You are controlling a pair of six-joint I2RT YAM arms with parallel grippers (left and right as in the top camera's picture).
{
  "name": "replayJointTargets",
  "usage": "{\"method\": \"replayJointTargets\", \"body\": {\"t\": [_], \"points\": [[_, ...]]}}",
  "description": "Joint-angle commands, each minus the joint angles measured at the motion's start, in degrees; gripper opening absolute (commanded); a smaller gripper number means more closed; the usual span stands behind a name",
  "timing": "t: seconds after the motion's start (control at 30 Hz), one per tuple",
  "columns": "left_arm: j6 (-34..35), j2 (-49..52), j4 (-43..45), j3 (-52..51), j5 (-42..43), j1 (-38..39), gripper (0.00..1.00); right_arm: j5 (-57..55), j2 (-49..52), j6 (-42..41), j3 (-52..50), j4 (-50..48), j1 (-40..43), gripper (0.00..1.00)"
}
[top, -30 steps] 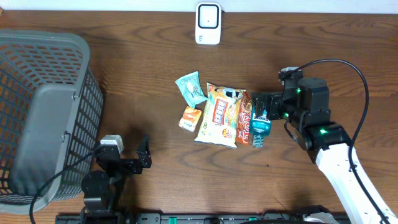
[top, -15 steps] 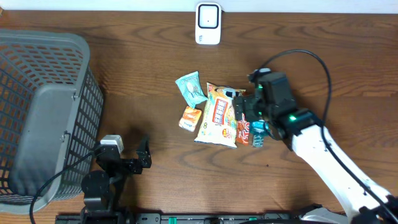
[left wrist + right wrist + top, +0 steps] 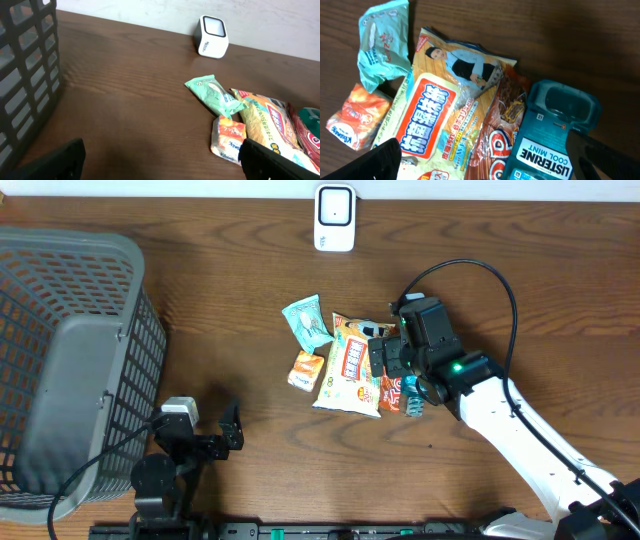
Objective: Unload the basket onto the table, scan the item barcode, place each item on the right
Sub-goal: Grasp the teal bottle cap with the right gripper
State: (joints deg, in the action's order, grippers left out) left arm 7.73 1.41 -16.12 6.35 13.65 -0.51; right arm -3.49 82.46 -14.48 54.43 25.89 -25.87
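Right claw point(image 3: 393, 370): we see it spread wide, hovering over the Listerine bottle point(image 3: 547, 145).
Left claw point(image 3: 228, 430): jaws wide apart, beside the basket point(image 3: 70, 360).
Listerine bottle: lying on the surface point(image 3: 220, 300), against the snack bags point(image 3: 348, 365).
Scanner point(image 3: 334, 218): far edge, well apart.

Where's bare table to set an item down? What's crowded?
Free: the wide wood patch between basket and pile; the strip between scanner and pile; the top right corner, beyond the right arm. Crowded: the centre, the overlapping pile itself, with the right gripper open over the bottle.
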Motion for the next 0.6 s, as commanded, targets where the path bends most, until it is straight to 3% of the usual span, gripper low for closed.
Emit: {"method": "replayJointTargets", "body": {"t": [0.0,0.57], "points": [[0.70,-0.07,-1.40,-0.87,0.72,0.07,0.98,-0.81,0.07,-0.72,1.31,0.70,-0.48,0.99],[0.70,-0.07,-1.40,-0.87,0.72,0.07,0.98,0.59,1.29,-3.45,6.67,10.54,-0.48,0.99]]}}
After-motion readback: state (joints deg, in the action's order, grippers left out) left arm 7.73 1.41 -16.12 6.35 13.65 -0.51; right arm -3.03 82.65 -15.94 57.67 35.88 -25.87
